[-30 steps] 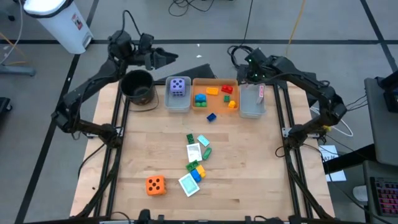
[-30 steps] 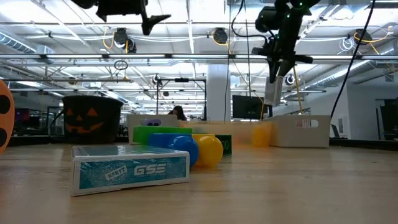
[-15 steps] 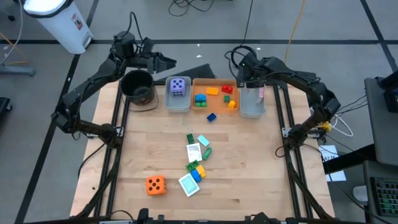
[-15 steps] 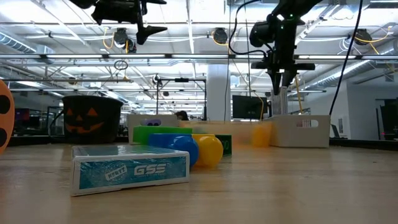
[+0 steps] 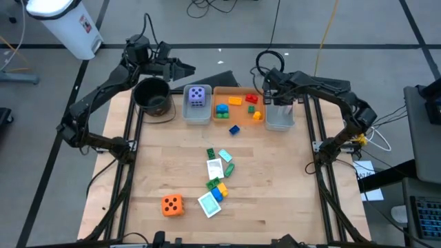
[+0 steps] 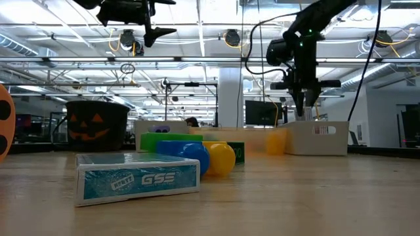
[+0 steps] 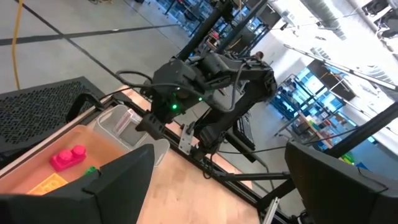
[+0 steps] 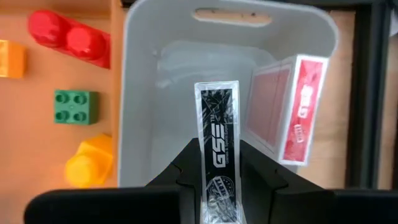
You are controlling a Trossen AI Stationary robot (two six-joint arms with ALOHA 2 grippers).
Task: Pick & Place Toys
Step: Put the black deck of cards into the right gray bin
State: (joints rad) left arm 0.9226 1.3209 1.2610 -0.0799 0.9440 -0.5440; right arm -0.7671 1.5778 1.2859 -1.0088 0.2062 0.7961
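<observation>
right gripper (image 8: 217,180) clamps black card deck (image 8: 217,140) over grey bin (image 8: 140,124) | inside: 1 red deck (image 8: 292,106) | left gripper (image 5: 186,67) open

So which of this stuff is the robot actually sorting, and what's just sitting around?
Being sorted:
- black card deck held in the right gripper over the grey bin
- red deck
- purple die
- orange die
- bricks
- teal deck

Just lying about:
- black pot
- white container
</observation>
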